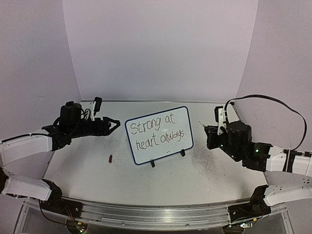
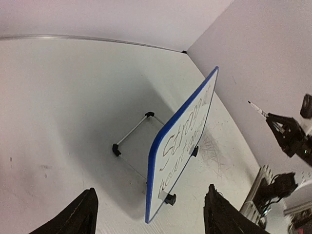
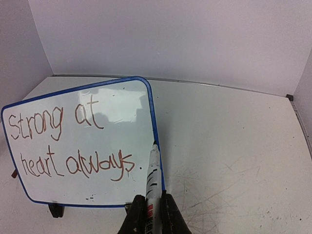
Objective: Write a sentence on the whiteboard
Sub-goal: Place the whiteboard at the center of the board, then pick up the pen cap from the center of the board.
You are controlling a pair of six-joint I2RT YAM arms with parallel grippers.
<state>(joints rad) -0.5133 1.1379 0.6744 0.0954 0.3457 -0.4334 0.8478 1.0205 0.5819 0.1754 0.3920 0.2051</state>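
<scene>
The whiteboard [image 1: 158, 146] stands tilted on two black clip feet at the table's middle, with a blue rim. The sentence [image 1: 157, 129] reads "Strong at heart always." in two lines of dark reddish letters. It also shows in the right wrist view [image 3: 73, 146]. My right gripper [image 3: 149, 207] is shut on a white marker [image 3: 152, 173]. The marker's tip is in the air right of the board, clear of its rim. My left gripper [image 1: 115, 124] is open and empty, a short way left of the board [image 2: 183, 141], apart from it.
A small dark red cap-like thing [image 1: 110, 158] lies on the table left of the board's front. Old marker scuffs [image 1: 204, 160] cover the tabletop right of the board. A wire stand [image 2: 131, 134] props the board from behind. Walls enclose the back and sides.
</scene>
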